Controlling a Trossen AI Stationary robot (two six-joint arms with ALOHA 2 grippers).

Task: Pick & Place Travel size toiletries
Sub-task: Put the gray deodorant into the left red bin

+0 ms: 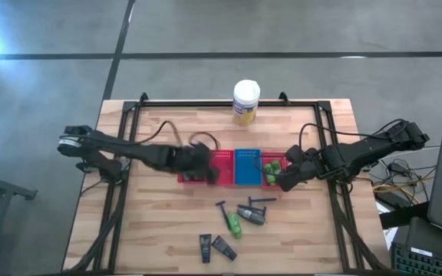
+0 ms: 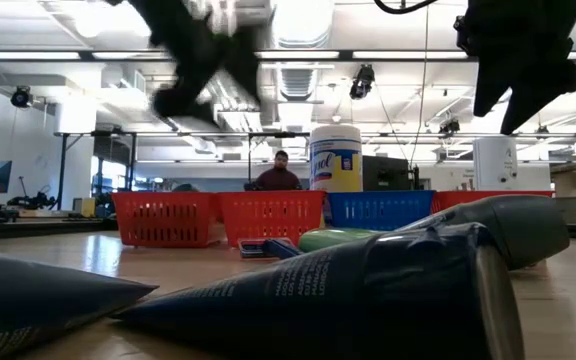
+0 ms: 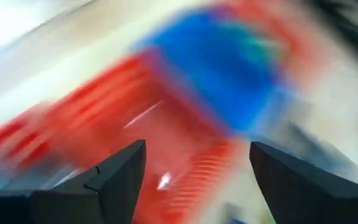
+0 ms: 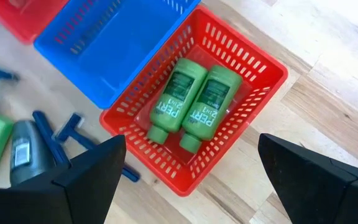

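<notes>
Two bright green bottles lie side by side in the right-hand red tray. My right gripper hovers open above that tray, touching nothing. My left gripper is open and empty over the left red trays; its view is blurred. On the bare wood near the front lie a green bottle, a grey oval bottle, thin dark T-shaped sticks and two short black tubes. The tubes fill the foreground of the low view.
A blue tray stands between the red ones. The white-lidded, yellow-labelled jar stands at the table's far edge. A black frame runs around the table. In the low view a person sits in the room beyond.
</notes>
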